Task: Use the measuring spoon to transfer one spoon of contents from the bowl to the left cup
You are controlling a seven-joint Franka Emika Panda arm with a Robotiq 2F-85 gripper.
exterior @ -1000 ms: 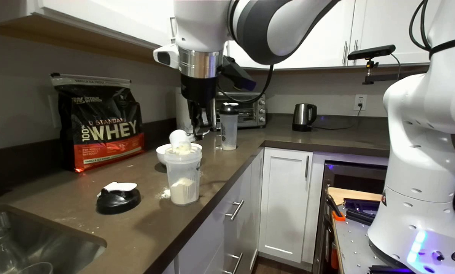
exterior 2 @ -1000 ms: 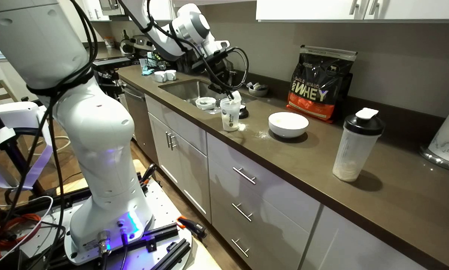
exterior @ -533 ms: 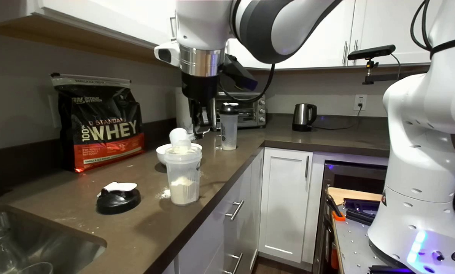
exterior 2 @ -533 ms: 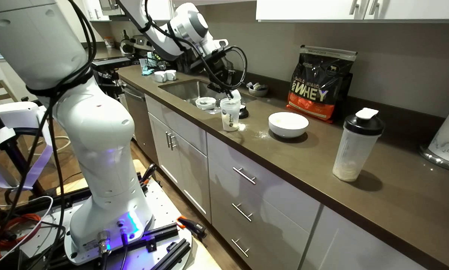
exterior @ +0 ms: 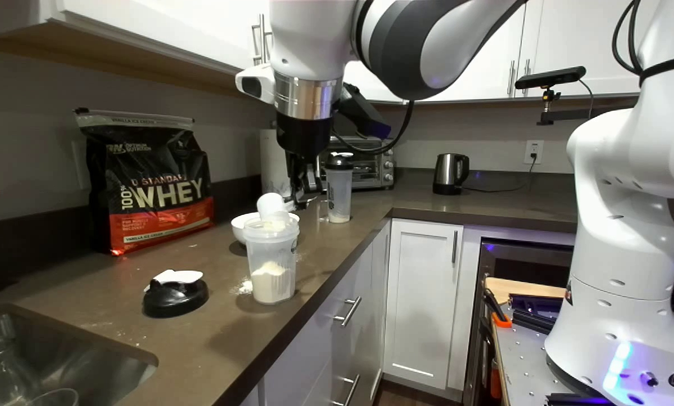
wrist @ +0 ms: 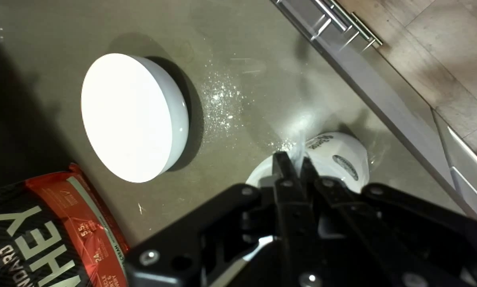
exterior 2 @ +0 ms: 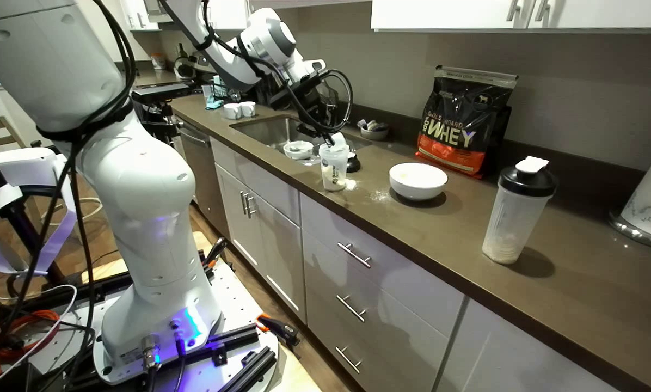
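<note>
The measuring spoon is a small white scoop (exterior: 271, 206), tipped over the mouth of the open translucent cup (exterior: 272, 265); it also shows in an exterior view (exterior 2: 338, 141). My gripper (exterior: 301, 203) is shut on its handle, which shows between the fingertips in the wrist view (wrist: 299, 149). The cup (exterior 2: 333, 169) has pale powder in its lower part. It also shows beyond the fingers in the wrist view (wrist: 348, 153). The white bowl (exterior 2: 419, 184) stands apart from the cup; its inside is overexposed in the wrist view (wrist: 178, 119). The scoop's lower edge is hidden in the cup's mouth.
A lidded shaker (exterior 2: 516, 218) with some powder stands on the counter beyond the bowl. A whey bag (exterior: 151, 186) stands by the wall. A black lid (exterior: 175, 296) lies near the sink (exterior: 83, 361). Spilled powder (wrist: 222, 105) lies between bowl and cup.
My gripper and the scoop have shifted slightly toward the robot base, still over the cup's mouth. Less pale powder shows at the scoop's opening now. The cup and bowl have not moved.
</note>
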